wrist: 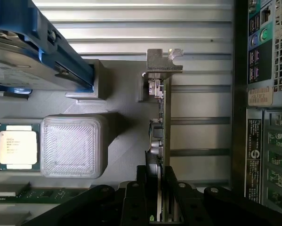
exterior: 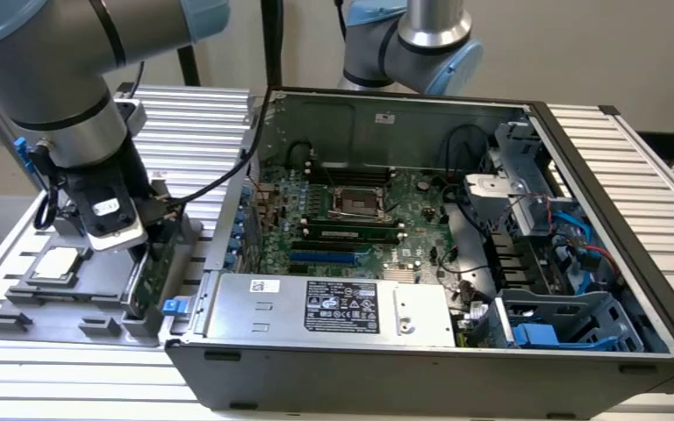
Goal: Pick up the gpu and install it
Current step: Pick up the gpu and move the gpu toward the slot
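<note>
The gpu [exterior: 147, 279] stands on edge in the grey parts fixture [exterior: 32, 317] at the exterior view's left, beside the open computer case [exterior: 431, 360]. In the wrist view the gpu [wrist: 162, 122] runs edge-on, its green board thin, with the silver bracket [wrist: 164, 61] at its far end. My gripper [exterior: 141, 254] has come down onto the card from above. Its black fingers [wrist: 131, 202] sit on either side of the card's near end, and the gripper [wrist: 157, 207] is shut on it. The card still rests in its slot in the fixture.
The fixture also holds a small silver processor chip [wrist: 18, 147], a translucent block [wrist: 72, 146] and a hard drive with blue rails [wrist: 37, 47]. Inside the case lie the motherboard [exterior: 349, 210] and a power supply [exterior: 326, 307]. A second arm [exterior: 413, 44] stands behind the case.
</note>
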